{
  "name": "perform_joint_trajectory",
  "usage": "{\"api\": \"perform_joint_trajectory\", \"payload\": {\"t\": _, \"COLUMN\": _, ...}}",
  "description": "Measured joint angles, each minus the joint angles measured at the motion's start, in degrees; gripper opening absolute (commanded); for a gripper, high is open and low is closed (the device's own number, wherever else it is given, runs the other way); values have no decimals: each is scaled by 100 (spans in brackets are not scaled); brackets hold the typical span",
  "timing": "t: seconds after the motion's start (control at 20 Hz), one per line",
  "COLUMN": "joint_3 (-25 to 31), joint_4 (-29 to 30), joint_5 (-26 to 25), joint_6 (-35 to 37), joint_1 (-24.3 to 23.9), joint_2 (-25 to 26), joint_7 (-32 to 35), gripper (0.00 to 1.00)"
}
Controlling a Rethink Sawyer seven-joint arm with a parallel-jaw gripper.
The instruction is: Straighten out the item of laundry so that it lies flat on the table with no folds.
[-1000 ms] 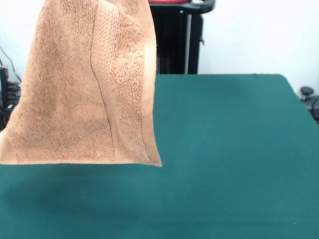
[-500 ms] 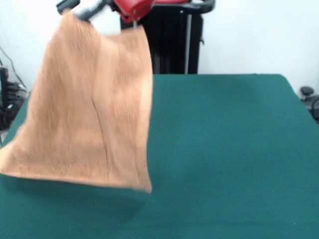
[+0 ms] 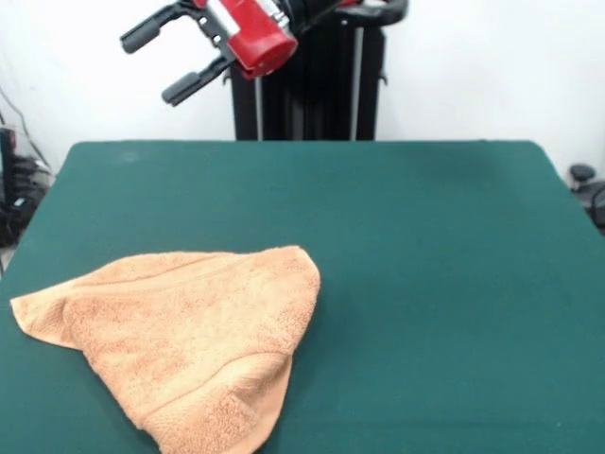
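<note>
Lying in a soft heap on the table (image 3: 435,284), near the front left corner as seen from the front: the towel (image 3: 184,345). Not flat at all. Shaped a bit like a rough triangle, with one point reaching toward the table's left edge and one rounded corner poking toward the middle of the table. Folded over on itself along the near side, with a thick rolled flap at the front end. Showing a ribbed band across that flap, close to the table's front edge. Hanging right down to the bottom of the picture, so hard to tell if any of it goes past the front edge. Wrinkled and bumpy on top, with a soft ridge running across the upper part.

Sitting bare and smooth everywhere else: the dark green cloth, from the far edge to the right edge.

Floating high up above the far left part of the table: the gripper (image 3: 159,64). Red body, black fingers (image 3: 151,31). Tilted, pointing out to the left and a little down. Spread wide apart, with nothing between the two fingers. Not touching the towel, and well away from it.

Standing behind the table's far edge: a black post (image 3: 321,90) against a white wall.

No other view to tell from; only the front one.
</note>
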Motion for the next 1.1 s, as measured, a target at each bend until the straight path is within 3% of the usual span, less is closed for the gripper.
{"api": "perform_joint_trajectory", "payload": {"t": 0.6, "joint_3": 64, "joint_4": 720, "joint_5": -516, "joint_6": 654, "joint_1": 178, "joint_2": -1648, "joint_7": 0, "gripper": 100}}
{"api": "perform_joint_trajectory", "payload": {"t": 0.85, "joint_3": 63, "joint_4": 747, "joint_5": -719, "joint_6": 751, "joint_1": 105, "joint_2": -2036, "joint_7": 0, "gripper": 100}}
{"api": "perform_joint_trajectory", "payload": {"t": 1.1, "joint_3": 70, "joint_4": 736, "joint_5": -719, "joint_6": 751, "joint_1": -25, "joint_2": -2015, "joint_7": 0, "gripper": 100}}
